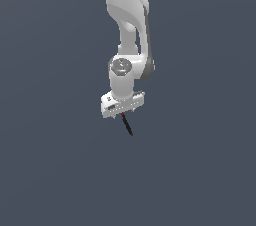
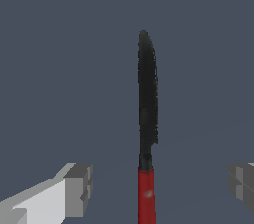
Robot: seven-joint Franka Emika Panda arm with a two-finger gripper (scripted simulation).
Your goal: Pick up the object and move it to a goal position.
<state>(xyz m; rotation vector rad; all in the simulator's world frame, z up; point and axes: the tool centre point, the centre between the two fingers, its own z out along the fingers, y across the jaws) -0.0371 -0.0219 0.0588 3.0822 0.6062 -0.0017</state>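
Observation:
The object is a thin knife-like stick with a red handle (image 2: 146,196) and a black tapering blade (image 2: 147,94). In the exterior view it (image 1: 128,124) lies just under my white gripper (image 1: 123,111), red end nearest the hand. In the wrist view the gripper (image 2: 158,186) is open. One grey finger pad (image 2: 79,188) and the other (image 2: 242,183) stand wide apart on either side of the red handle, touching neither side of it. The handle sits closer to the first pad.
A plain dark grey surface (image 1: 200,170) fills the scene around the arm. The arm's white links (image 1: 127,15) rise above the gripper. No other objects and no goal marker show.

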